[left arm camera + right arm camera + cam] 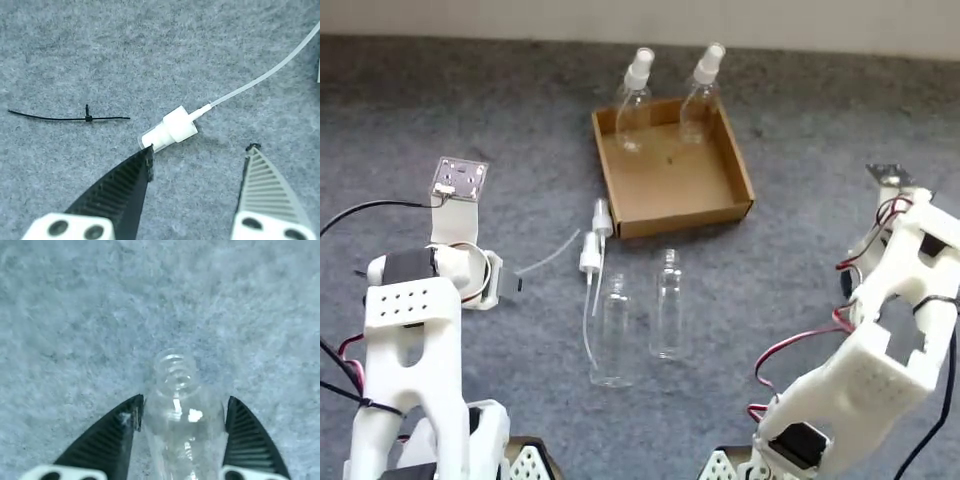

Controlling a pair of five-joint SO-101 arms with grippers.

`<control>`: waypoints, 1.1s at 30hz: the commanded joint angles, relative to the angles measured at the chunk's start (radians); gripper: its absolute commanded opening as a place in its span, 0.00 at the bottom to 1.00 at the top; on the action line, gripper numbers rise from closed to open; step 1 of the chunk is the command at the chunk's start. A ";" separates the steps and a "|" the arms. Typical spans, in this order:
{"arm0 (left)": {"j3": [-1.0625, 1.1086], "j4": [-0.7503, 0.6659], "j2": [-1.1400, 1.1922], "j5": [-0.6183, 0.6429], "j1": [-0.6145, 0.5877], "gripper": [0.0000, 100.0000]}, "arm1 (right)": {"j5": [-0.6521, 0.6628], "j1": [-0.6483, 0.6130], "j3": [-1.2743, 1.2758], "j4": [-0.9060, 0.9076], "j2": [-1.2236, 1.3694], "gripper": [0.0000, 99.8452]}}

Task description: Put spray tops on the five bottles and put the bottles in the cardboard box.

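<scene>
**Left gripper**, jaws wide apart and empty, has its dark tip above a loose spray top at frame centre, placed for pickup. **Right gripper** jaws are open on either side of an uncapped bottle, not yet gripping it, with the neck free for a top. The cardboard box, upper centre of the high view, holds two capped bottles. Two open bottles stand below it. The grey felt-like surface meets a pale wall behind.

Soft, even light falls from above on the grey worktop, bright with no harsh patches. The box throws a thin, faint shadow along its near side. Small white glints shine on the clear bottle. The spray top lays a weak, soft-edged shadow just beside itself.
</scene>
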 commanded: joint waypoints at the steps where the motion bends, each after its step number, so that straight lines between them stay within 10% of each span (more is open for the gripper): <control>1: -0.004 -0.011 -0.028 0.005 0.013 0.26 | 0.012 0.018 -0.104 0.012 0.019 0.21; 19: -0.022 -0.011 -0.028 0.000 0.010 0.26 | -0.025 0.016 -0.170 0.093 0.036 0.00; 33: -0.134 0.089 -0.019 0.210 0.010 0.26 | -0.173 -0.257 -0.058 0.199 -0.380 0.00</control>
